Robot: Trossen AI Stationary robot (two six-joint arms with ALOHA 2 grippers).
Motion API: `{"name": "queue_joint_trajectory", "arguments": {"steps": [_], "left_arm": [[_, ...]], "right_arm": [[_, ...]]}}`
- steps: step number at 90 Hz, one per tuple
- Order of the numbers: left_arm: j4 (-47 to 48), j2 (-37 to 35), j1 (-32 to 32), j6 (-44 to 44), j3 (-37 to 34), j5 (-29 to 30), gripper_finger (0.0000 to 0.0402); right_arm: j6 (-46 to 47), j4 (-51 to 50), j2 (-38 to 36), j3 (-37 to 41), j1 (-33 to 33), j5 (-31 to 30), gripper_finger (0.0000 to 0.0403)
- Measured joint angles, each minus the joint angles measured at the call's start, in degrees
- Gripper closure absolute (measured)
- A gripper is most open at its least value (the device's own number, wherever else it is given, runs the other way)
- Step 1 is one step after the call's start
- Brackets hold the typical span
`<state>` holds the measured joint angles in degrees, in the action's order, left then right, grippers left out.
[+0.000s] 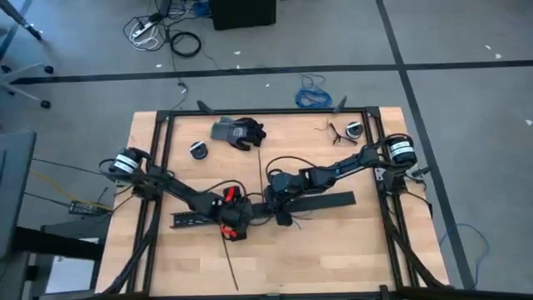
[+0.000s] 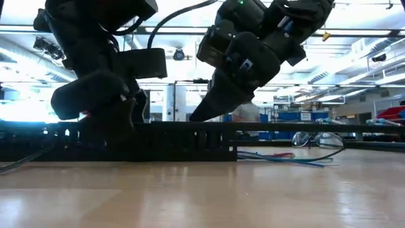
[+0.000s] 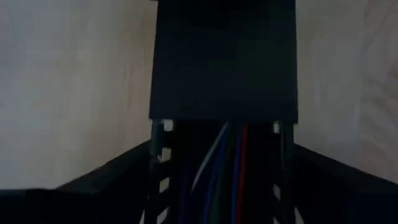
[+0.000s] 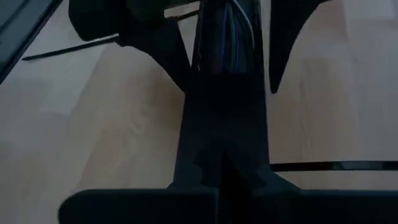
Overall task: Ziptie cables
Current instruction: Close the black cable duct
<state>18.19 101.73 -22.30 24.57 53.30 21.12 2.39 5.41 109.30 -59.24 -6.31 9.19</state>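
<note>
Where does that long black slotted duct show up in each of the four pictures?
High view: slotted duct lies left of centre, under the left arm.
Low view: it spans the left half.
Left wrist view: it holds coloured wires.
Right wrist view: it runs up the centre.
Shared landmark: wooden table.

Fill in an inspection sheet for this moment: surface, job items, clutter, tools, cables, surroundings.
Surface: wooden table inside a black frame, bare in front.
Job's things: the cables lie inside the slotted duct; coloured ends stick out along the table in the low view. One ziptie lies near the front edge, another behind the arms.
Clutter: glove, flat black bar, two small round items.
Grippers: left tool and right tool both down at the duct, mid-table; finger state cannot be told.
Cables: blue coil and black cords on the floor beyond the table.
Surroundings: grey floor with dark lines, a lit workshop behind; no person seen.
</note>
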Motion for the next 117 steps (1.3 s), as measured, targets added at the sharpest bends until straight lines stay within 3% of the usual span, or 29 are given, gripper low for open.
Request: {"name": "queue_joint_trajectory", "arguments": {"steps": [8,21,53,76,117], "left_arm": [[0.3,0.0,-0.3,0.1,0.0,1.5,0.0050],[1.4,0.0,0.2,7.9,0.5,-0.1,0.0043],[3.8,-2.4,-0.4,5.7,0.4,-4.0,0.0049],[4.7,-8.0,-1.1,2.1,0.2,-2.2,0.0049],[-10.2,-7.0,-1.0,-0.4,0.2,-1.3,0.0049]], "right_arm": [[0.1,-0.6,0.0,0.0,0.0,1.1,0.0402],[0.4,-0.8,0.0,0.0,-0.1,1.9,0.0402],[0.6,-1.3,0.0,0.1,-0.1,3.8,0.0402],[0.6,-1.5,0.0,0.1,-0.1,4.2,0.0402],[0.5,-1.5,0.0,0.1,-0.1,5.7,0.0403]]}}
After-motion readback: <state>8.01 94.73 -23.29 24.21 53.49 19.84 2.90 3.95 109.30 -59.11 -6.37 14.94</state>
